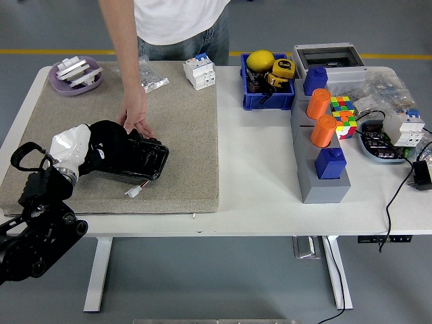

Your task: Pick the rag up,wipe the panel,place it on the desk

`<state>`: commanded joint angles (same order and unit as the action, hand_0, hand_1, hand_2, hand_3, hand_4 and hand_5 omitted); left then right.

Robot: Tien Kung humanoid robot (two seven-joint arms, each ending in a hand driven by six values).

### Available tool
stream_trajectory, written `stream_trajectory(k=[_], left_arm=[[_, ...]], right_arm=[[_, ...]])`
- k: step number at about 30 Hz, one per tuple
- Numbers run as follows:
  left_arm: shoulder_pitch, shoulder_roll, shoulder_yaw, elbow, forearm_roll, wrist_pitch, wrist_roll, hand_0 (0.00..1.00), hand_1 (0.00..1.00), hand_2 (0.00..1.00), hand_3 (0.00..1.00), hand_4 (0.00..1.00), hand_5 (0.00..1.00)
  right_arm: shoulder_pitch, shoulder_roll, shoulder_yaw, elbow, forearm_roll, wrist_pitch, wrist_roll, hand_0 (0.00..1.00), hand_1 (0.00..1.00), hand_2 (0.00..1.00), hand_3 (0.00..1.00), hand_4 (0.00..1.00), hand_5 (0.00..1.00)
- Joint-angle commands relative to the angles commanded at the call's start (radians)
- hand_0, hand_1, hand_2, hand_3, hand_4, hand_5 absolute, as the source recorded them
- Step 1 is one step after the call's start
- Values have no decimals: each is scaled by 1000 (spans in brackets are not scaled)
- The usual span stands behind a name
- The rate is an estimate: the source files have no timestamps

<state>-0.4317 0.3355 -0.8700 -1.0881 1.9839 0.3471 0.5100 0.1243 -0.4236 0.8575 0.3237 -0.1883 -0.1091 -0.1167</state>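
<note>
A black rag (106, 137) is bunched under my left hand (86, 147), whose white back shows at the left of the beige mat (182, 128). The hand is shut on the rag, which lies over the left end of the flat black panel (145, 160). The panel rests on the mat, with a small white connector (134, 191) trailing from its near edge. A person at the far side presses a hand (136, 116) on the panel's far edge. My right arm is out of view.
A purple tray (76, 77) and a plastic bag (152, 81) sit at the mat's far edge, beside a white breaker (200, 71). To the right are a blue bin (267, 94), a grey block with orange cylinders (322, 177), a colour cube (343, 115) and cables.
</note>
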Motion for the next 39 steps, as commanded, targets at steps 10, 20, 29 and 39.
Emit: stream_trajectory(k=[10, 20, 29, 39], left_arm=[[-30, 29, -50, 88, -4, 1, -8, 315, 476, 533, 502, 269, 2], [-53, 50, -74, 175, -16, 6, -19, 316, 476, 534, 504, 279, 2], [-60, 51, -90, 212, -46, 30, -53, 340, 483, 537, 514, 307, 2], [-87, 62, -84, 289, -82, 23, -118, 399, 503, 546, 538, 404, 2]], right_arm=[[-1, -1, -2, 0, 2, -1, -2, 749, 622, 619, 559, 915, 429], [0, -2, 0, 3, 3, -3, -2, 749, 621, 619, 559, 915, 429], [2, 3, 6, 5, -2, -4, -3, 749, 621, 619, 558, 914, 429], [3, 3, 11, 8, -7, -7, -4, 750, 621, 618, 558, 914, 429]])
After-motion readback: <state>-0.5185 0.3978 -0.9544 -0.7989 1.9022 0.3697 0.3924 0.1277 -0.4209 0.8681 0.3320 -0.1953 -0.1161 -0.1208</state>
